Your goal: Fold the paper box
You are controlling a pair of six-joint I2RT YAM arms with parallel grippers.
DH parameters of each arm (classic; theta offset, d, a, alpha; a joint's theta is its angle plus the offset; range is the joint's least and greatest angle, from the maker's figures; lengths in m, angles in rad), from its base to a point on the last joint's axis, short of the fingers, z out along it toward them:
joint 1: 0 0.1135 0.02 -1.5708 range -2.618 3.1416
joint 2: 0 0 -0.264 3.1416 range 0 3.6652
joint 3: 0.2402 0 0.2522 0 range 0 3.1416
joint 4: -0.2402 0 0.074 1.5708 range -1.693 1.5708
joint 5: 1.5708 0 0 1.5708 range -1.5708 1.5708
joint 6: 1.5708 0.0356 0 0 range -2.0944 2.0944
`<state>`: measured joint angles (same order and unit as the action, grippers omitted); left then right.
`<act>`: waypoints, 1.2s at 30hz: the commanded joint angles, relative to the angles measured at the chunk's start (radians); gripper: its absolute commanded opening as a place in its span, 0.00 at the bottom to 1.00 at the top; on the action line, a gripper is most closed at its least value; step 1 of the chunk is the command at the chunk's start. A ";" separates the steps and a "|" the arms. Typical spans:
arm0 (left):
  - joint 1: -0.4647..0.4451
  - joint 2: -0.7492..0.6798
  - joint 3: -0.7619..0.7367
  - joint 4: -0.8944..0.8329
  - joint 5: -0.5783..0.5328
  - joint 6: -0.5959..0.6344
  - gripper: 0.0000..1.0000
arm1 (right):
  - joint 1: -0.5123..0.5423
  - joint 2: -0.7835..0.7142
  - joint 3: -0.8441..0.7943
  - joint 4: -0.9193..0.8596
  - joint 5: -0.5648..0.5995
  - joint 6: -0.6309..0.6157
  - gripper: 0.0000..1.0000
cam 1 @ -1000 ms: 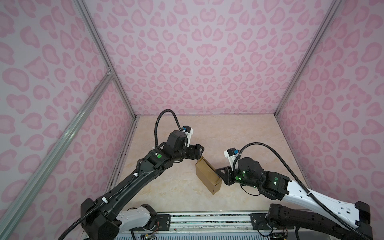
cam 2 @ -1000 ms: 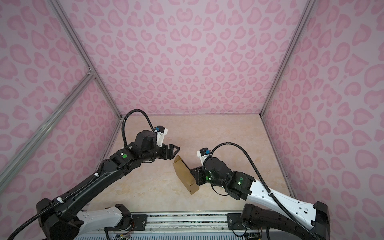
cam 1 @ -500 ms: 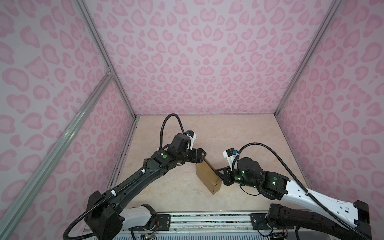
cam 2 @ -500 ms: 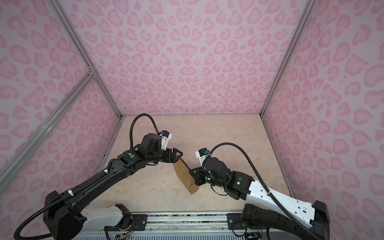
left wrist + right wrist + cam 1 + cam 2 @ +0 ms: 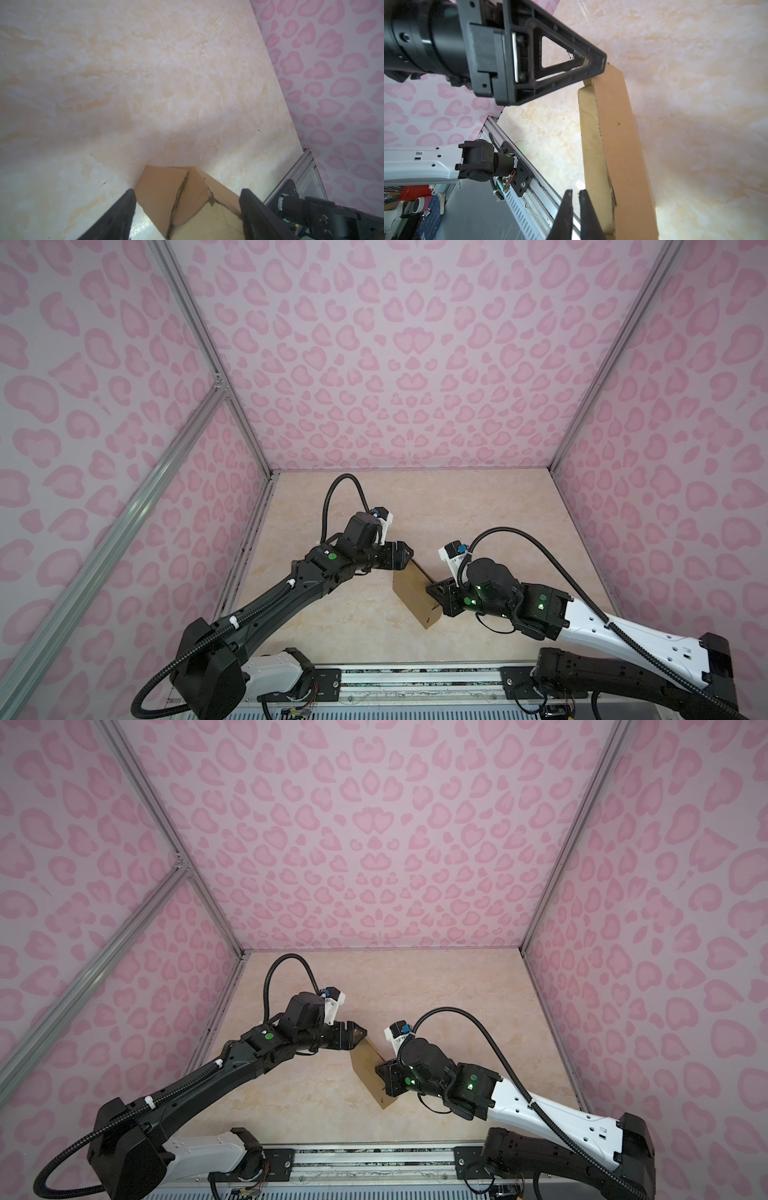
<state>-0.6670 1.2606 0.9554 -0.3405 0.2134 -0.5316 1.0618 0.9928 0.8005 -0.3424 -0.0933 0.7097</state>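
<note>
- The left end effector (image 5: 405, 555) is spread. In the left wrist view its two fingers (image 5: 124, 209) flank the upper corner of the paper box (image 5: 415, 597). Whether either one presses the cardboard cannot be told.
- The right end effector (image 5: 575, 192) has its jaws drawn almost together, leaving only a thin slit. Nothing shows between them. It sits just beside the long side of the box, near the lower end. Contact cannot be confirmed.
- The box stands on one narrow edge on the surface (image 5: 457, 506), between the two end effectors. In both top views it leans and runs diagonally.
- The box is partly formed. In the left wrist view two panels meet at the upper corner along a seam that gapes slightly. In the right wrist view a paler inner face shows along the open side.
- Step in hand, as judged: closing up the raised body, with the corner seam not yet seated.
- The next move probably calls for the left end effector to close on the corner and squeeze the two panels flush.
- The right end effector should brace the opposite side so that the box does not tip or slide.
- Apply force gradually, since thin cardboard standing on edge is likely to buckle or fall flat.
</note>
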 commanded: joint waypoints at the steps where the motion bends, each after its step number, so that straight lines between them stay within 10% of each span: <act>1: 0.002 -0.008 -0.012 0.005 0.007 -0.010 0.80 | 0.007 0.004 0.006 -0.012 0.026 -0.018 0.12; 36: -0.003 -0.087 -0.171 0.055 -0.005 -0.066 0.79 | 0.021 0.019 -0.012 -0.072 0.085 0.033 0.11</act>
<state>-0.6678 1.1759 0.7952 -0.2668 0.2123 -0.5945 1.0779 1.0065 0.7975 -0.4133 -0.0193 0.7410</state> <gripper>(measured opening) 0.793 0.114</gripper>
